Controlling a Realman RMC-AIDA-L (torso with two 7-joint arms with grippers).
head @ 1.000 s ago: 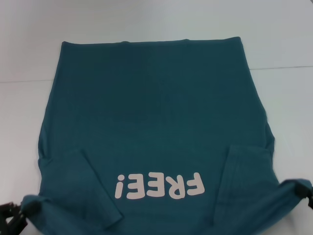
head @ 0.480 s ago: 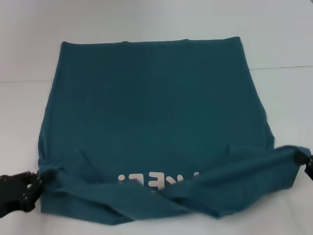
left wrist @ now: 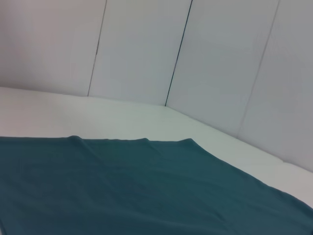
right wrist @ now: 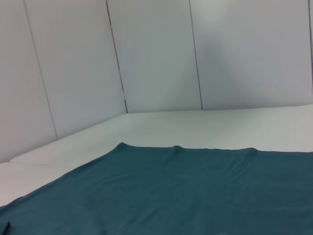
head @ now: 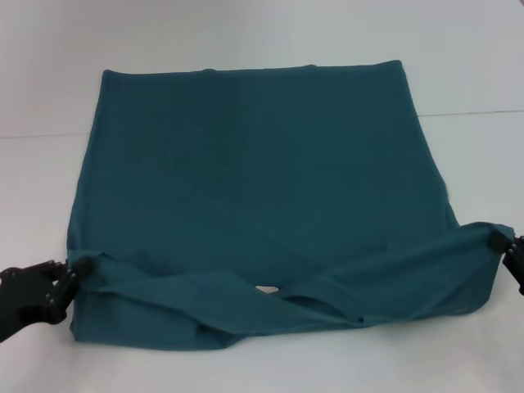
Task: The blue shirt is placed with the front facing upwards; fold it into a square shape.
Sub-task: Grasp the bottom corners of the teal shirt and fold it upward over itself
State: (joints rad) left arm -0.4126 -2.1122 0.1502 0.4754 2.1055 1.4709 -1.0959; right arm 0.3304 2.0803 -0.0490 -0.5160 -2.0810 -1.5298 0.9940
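Spread flat over the middle of the white table (head: 483, 65): the blue shirt (head: 254, 180), its far hem running straight and parallel to the table's far edge. Near end lifted and rolled forward in a loose band across the body, sagging in the middle and rumpled into diagonal folds. Only a small cream sliver of the print (head: 267, 288) visible under that band, near its centre. Back cloth of the turned-over part facing up, plain teal.

At the near left corner of the garment, pinched tight in the left gripper (head: 75, 274), a bunched point of fabric; black fingers closed on it, held just above the table close to the table's left edge. At the near right corner, likewise clamped on a gathered tip of cloth, the right gripper (head: 501, 243), mostly cut off by the frame, sitting a little farther from the table's near edge than its partner.

From the left wrist view, only the flat expanse of shirt (left wrist: 146, 191) reaching toward the far hem, table beyond it, and pale wall panels (left wrist: 146, 49) behind. From the right wrist view, much the same: teal cloth (right wrist: 186, 191), white table, panelled wall (right wrist: 156, 54).
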